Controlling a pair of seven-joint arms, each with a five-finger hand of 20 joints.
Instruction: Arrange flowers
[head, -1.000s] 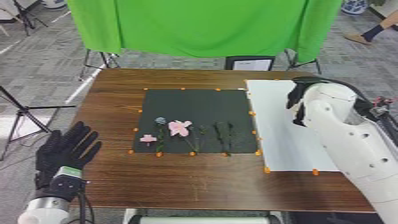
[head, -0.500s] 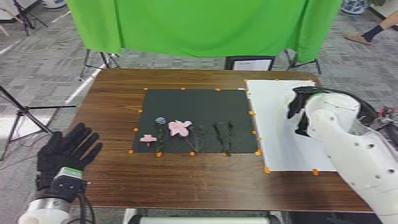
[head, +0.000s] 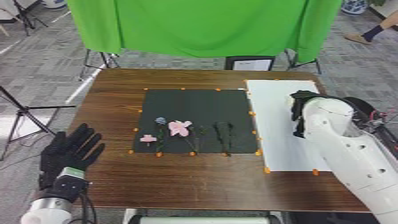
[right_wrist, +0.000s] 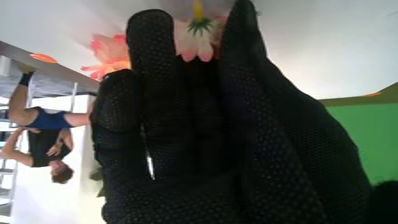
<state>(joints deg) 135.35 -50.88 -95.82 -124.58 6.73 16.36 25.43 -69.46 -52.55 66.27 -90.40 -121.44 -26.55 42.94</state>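
You have one brown table (head: 178, 187), with one green cloth (head: 204, 27) beyond it at 12 o'clock. On the table lie one white sheet (head: 280, 155), centred toward 3 o'clock, and one black mat (head: 173, 102) near the middle, with more than a dozen orange tabs (head: 266, 170) along their edges.

Of your two hands, the left hand (head: 69, 150) is at 9 o'clock, open, its straight fingers slightly apart and holding nothing. Your right hand (head: 299, 114) is over the white sheet at about 2 o'clock from the table's centre. In the wrist view the right hand (right_wrist: 200, 192) is partly open and closing, its fingers still somewhat apart; you cannot tell whether they touch a flower.

Two flowers lie by its fingertips. The coral-pink flower (right_wrist: 111, 50), layered and pointed in petal, is just beside them; the pale pink flower (right_wrist: 204, 49), with a spiky green base and a yellow stem, shows between them.

On the mat, between 8 and 9 o'clock from your right hand and well apart from it, are dark green sprigs (head: 223, 137), too blurred to count, and three blossoms: a broad-petalled pink blossom (head: 179, 128), a small pink blossom (head: 148, 138) and a small blue blossom (head: 161, 120).
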